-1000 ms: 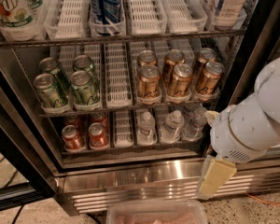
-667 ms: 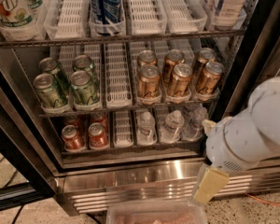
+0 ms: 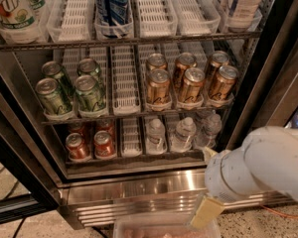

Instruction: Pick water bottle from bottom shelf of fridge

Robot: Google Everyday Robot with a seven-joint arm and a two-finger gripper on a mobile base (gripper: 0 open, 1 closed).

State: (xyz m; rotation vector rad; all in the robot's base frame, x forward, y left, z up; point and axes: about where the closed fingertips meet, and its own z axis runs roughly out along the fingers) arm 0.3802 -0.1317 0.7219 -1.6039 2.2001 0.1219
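Three small clear water bottles with white caps stand at the right of the bottom shelf: one (image 3: 155,135), one (image 3: 183,133) and one (image 3: 209,127). The bottom shelf (image 3: 131,139) has white ribbed lanes, and red cans (image 3: 78,147) stand at its left. The fridge (image 3: 139,195) is open, with a steel louvred base. My gripper (image 3: 206,208) hangs on the white arm at the lower right, in front of the base grille. It is below and to the right of the bottles and touches none of them.
Green cans (image 3: 52,95) and gold cans (image 3: 191,83) fill the middle rack. Blue bottles (image 3: 111,4) and a large soda bottle (image 3: 10,9) stand on the top rack. The dark door frame (image 3: 280,58) is at the right. A pinkish tray (image 3: 164,228) lies at the bottom edge.
My arm and gripper have dropped lower and shifted a little to the left in front of the fridge base. The bottles and cans have not moved.
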